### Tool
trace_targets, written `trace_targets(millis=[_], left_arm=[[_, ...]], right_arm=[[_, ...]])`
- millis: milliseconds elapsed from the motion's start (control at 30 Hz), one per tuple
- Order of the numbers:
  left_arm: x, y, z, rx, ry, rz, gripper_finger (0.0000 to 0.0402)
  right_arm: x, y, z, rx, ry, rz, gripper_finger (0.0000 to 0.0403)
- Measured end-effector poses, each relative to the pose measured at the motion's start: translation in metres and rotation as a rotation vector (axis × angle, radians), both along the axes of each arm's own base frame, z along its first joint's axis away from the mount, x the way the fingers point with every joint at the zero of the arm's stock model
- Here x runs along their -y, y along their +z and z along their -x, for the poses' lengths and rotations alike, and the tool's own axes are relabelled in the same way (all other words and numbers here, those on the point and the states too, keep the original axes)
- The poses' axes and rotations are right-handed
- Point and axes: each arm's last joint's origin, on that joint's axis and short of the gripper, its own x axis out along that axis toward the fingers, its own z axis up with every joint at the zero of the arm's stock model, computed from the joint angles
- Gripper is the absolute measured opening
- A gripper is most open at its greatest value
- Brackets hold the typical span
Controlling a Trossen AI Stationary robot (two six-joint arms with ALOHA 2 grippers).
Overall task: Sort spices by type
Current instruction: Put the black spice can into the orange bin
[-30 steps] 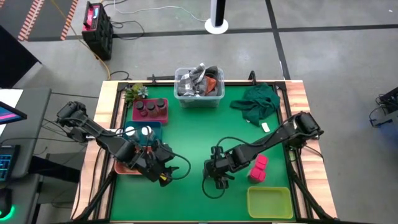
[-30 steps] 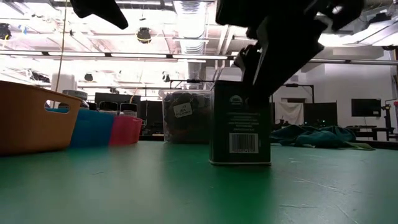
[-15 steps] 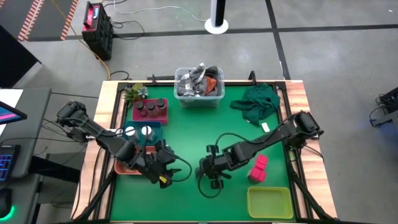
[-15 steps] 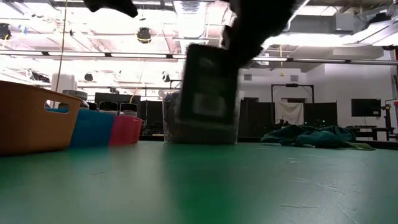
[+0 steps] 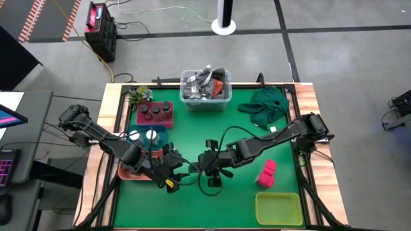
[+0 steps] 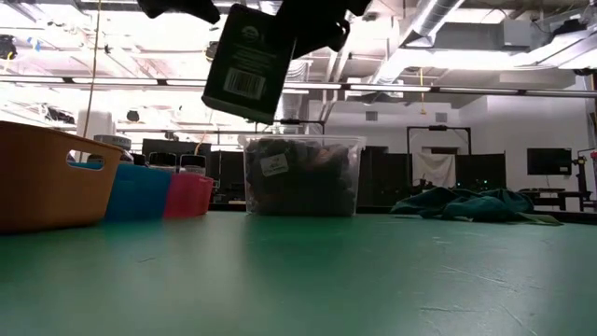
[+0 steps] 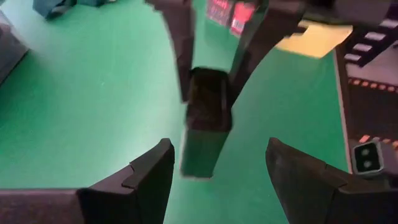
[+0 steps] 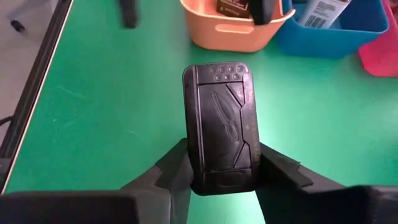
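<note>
In the low view we see the dark tin (image 6: 248, 63) tilted in the air, but the right gripper holding it is cut by the top edge — its fingers hardly show. From above, arms cover the orange tray (image 5: 130, 173), and the jars in the pink tray (image 5: 155, 113) are too small to tell apart.

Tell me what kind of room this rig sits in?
Probably a large industrial lab or workshop: exposed ceiling ducts and strip lights in the low view, and a bare concrete floor with marked lines around the green table.
</note>
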Motion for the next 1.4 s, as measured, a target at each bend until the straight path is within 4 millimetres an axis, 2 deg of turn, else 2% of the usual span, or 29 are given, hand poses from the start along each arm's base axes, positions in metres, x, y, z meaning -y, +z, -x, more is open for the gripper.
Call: trace_targets(millis=[133, 333, 500, 833, 967, 1400], left_arm=[[-0.002, 0.002, -0.004, 0.024, -0.004, 0.021, 0.0271], [-0.011, 0.002, -0.008, 0.019, 0.019, -0.015, 0.0314], [-0.015, 0.002, -0.01, 0.016, 0.007, -0.066, 0.0318], [-0.01, -0.012, -0.019, -0.032, -0.031, -0.105, 0.0318], [-0.011, -0.011, -0.019, -0.024, -0.036, -0.11, 0.0301], [-0.01, -0.011, -0.021, -0.017, -0.061, -0.091, 0.0196]], right_arm=[[0.002, 0.001, -0.002, 0.013, -0.006, -0.003, 0.0175], [0.001, 0.004, -0.004, 0.049, -0.005, -0.015, 0.0166], [0.0, 0.004, -0.005, 0.06, -0.01, -0.025, 0.0169], [-0.001, 0.006, -0.006, 0.078, -0.026, -0.049, 0.017], [-0.004, 0.006, -0.005, 0.079, -0.019, -0.05, 0.017], [-0.003, 0.008, -0.006, 0.1, -0.022, -0.057, 0.017]])
